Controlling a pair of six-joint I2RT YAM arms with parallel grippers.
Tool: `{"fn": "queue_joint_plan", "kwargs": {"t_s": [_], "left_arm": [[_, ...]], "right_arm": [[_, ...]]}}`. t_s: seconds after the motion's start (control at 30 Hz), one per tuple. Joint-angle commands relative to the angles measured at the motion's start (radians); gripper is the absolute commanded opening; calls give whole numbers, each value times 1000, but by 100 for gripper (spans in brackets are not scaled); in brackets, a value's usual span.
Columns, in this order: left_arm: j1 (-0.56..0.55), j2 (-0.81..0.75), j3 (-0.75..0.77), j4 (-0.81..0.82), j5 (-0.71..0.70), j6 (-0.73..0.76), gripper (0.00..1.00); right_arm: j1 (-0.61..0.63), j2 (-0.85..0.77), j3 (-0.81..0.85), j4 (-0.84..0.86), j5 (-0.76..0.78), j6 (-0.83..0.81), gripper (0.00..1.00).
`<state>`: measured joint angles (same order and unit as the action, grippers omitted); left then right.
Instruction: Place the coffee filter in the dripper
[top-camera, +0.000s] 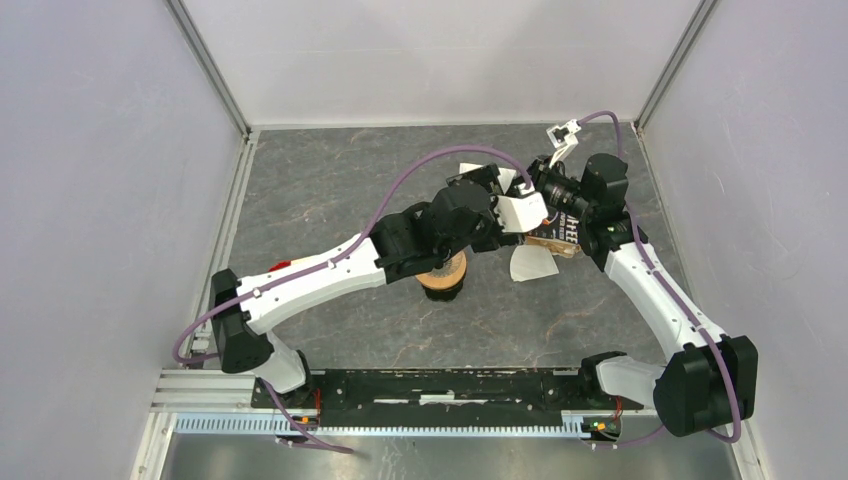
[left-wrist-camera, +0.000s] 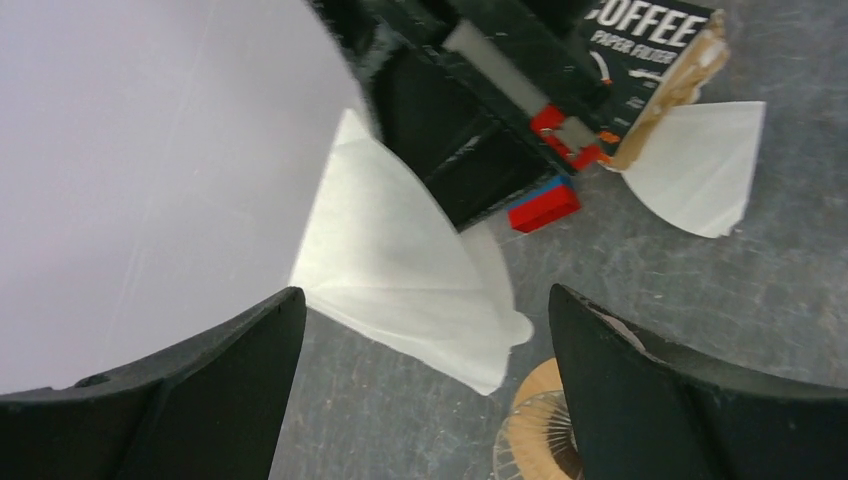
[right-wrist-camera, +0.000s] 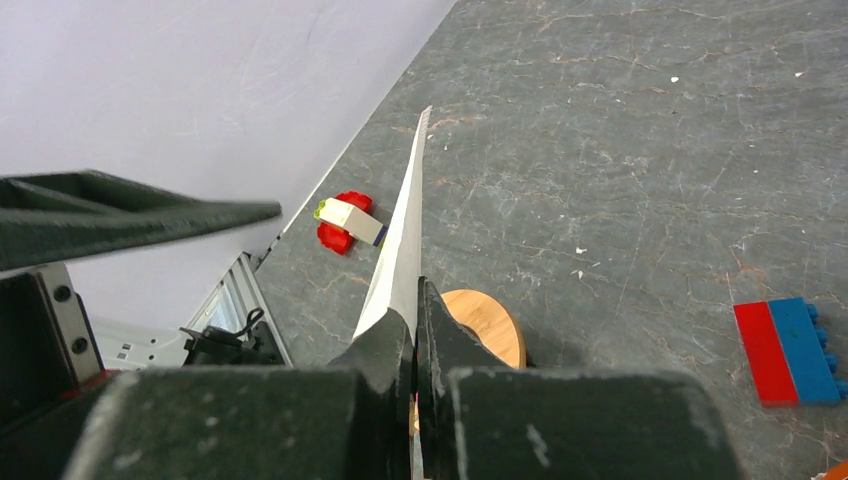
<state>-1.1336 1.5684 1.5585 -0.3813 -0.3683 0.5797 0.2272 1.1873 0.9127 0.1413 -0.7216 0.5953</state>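
Grey marbled table (right-wrist-camera: 650, 150), two robot arms meeting above it. Right gripper (right-wrist-camera: 414, 305) with jaws pressed together on the near edge of the coffee filter (left-wrist-camera: 400, 265). White paper, lifted clear of the table, seen edge-on from that wrist and rising straight out beyond the fingertips.

Left gripper (left-wrist-camera: 425, 300) with jaws spread wide and nothing between the pads. Held filter just ahead of that gap, one corner close to the left-hand fingertip, contact there impossible to judge.

Dripper (left-wrist-camera: 535, 432) below and just inside the right-hand jaw of the left gripper, only its light wooden collar and a little ribbed glass in view. From the right wrist, the same wooden ring beneath the closed jaws and slightly to their right, standing on the table. Filter in the air, not in the dripper.

Further beyond the left jaws, past the right gripper's black body: a red-and-blue brick (left-wrist-camera: 545, 205), a second white filter (left-wrist-camera: 700, 165) lying flat, and at its edge a dark box (left-wrist-camera: 650, 40) printed COFFEE PAPER FILTER. Ahead and to the left of the right jaws, near the wall, a red block with a white brick (right-wrist-camera: 345, 222) on top.
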Motion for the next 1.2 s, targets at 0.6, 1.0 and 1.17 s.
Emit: {"fn": "queue_joint_plan", "kwargs": {"t_s": [0.6, 1.0, 1.17], "left_arm": [[3, 24, -67, 233, -185, 100, 85], [4, 23, -108, 230, -192, 45, 72], [4, 25, -129, 285, -237, 72, 74]], "right_arm": [[0, -24, 0, 6, 11, -26, 0], [-1, -28, 18, -38, 39, -61, 0], [0, -30, 17, -43, 43, -67, 0]]}}
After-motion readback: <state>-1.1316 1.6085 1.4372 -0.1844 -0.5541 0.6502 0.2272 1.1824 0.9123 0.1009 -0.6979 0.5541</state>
